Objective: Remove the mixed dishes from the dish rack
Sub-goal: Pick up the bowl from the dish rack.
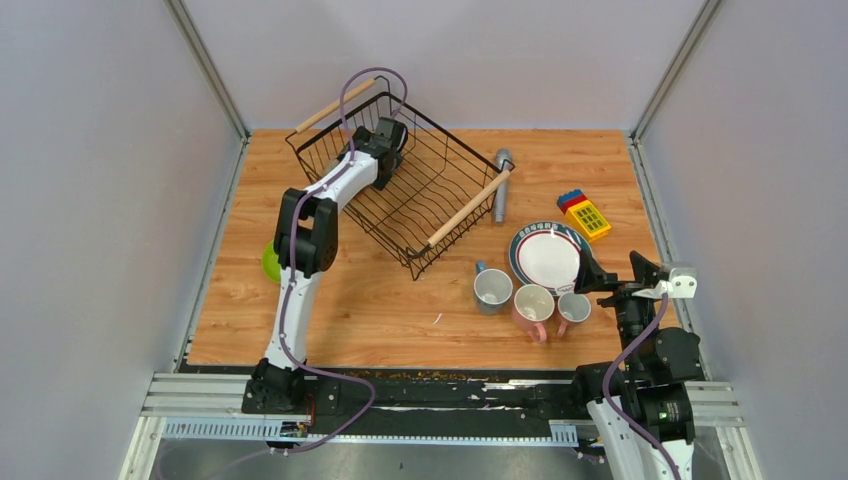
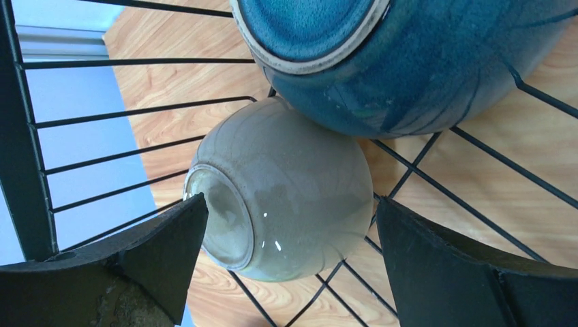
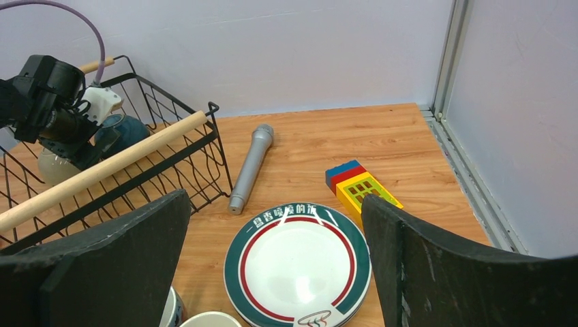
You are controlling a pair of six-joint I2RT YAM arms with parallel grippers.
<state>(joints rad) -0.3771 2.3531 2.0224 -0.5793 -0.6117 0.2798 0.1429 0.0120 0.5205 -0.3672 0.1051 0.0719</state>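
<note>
Inside the black wire dish rack with wooden handles (image 1: 468, 208): beige glazed bowl (image 2: 300, 177) on its side, touching the teal glazed bowl (image 2: 409, 68), framed squarely between the spread fingers (image 2: 157, 245) of the left gripper (image 2: 290, 204) — well apart from the right gripper (image 3: 275, 199), likewise agape.

Black wire dish rack (image 1: 400, 190) holds beige bowl (image 2: 286, 191) and teal bowl (image 2: 409, 61), tipped, touching. Teal-rimmed plate (image 1: 548, 256), three mugs (image 1: 533, 302), lime-green plate (image 1: 270, 262) lie outside it.

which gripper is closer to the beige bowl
Left. The left gripper is inside the dish rack, open either side of the beige bowl; the right gripper hangs open by the plate, outside the rack.
</note>
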